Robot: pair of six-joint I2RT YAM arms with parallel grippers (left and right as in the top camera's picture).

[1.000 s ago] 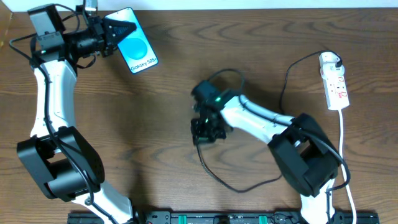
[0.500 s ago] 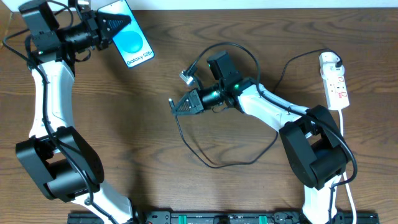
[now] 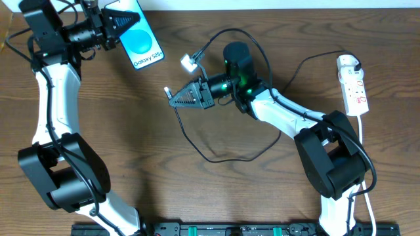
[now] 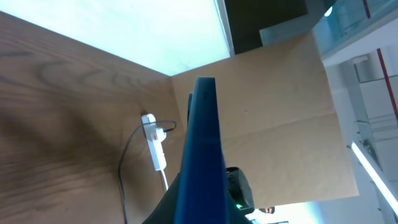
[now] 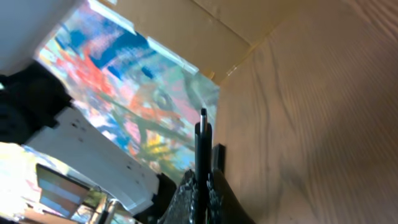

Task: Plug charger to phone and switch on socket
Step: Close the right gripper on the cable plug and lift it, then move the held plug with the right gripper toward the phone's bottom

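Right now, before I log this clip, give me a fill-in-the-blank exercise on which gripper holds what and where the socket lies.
1. The left gripper is shut on the ____.
2. The right gripper is shut on the plug tip of the ____.
3. The socket lies on the table on the robot's ____ side.
Missing words: phone; charger; right.

Phone (image 3: 139,39) screen carries dark text "Galaxy S25", legible from overhead. Red markings on socket (image 3: 352,84) are illegible.
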